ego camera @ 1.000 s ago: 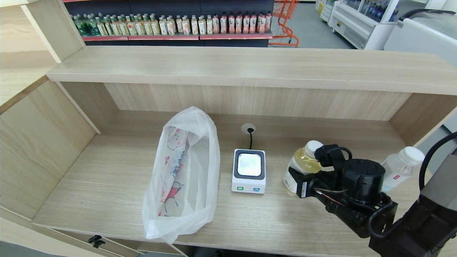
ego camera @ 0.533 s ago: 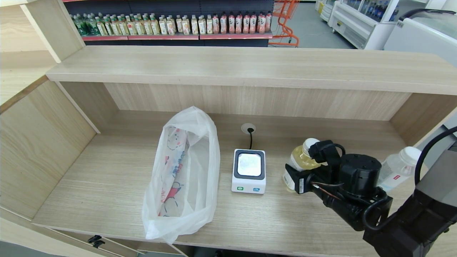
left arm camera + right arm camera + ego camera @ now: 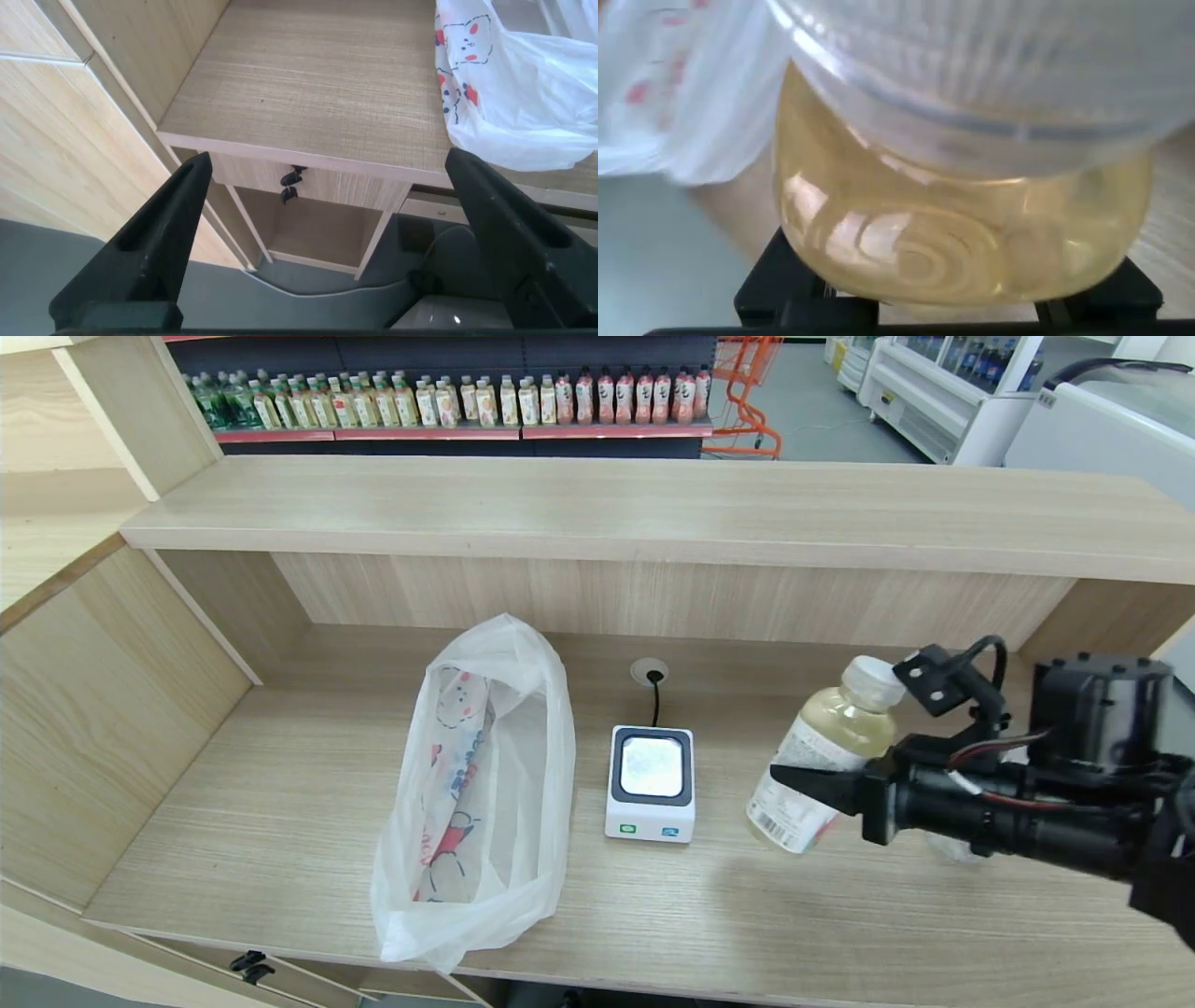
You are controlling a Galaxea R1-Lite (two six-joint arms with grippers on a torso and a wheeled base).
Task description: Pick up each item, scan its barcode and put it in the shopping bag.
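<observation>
Pale wood-grain laminate covers the checkout counter [image 3: 280, 803], a recessed bay under a higher ledge of the same finish. Over it, the right gripper [image 3: 805, 777] has its black wedge-shaped fingers clamped on the waist of a clear plastic bottle [image 3: 833, 733]. The bottle is round-shouldered with a ribbed white cap, filled with pale yellow liquid and wrapped in a white label whose barcode faces down and left. It hangs tilted, cap toward the back wall and base clear of the counter, just right of the scanner [image 3: 651, 782]. The scanner is a small white box with rounded corners and a dark-framed glass window facing up. Left of it lies the shopping bag [image 3: 485, 784], thin, crinkled translucent plastic with cartoon prints, its mouth gaping. The left gripper [image 3: 327, 243] hangs with its fingers spread wide beyond the counter's front edge, near the bag's corner.
</observation>
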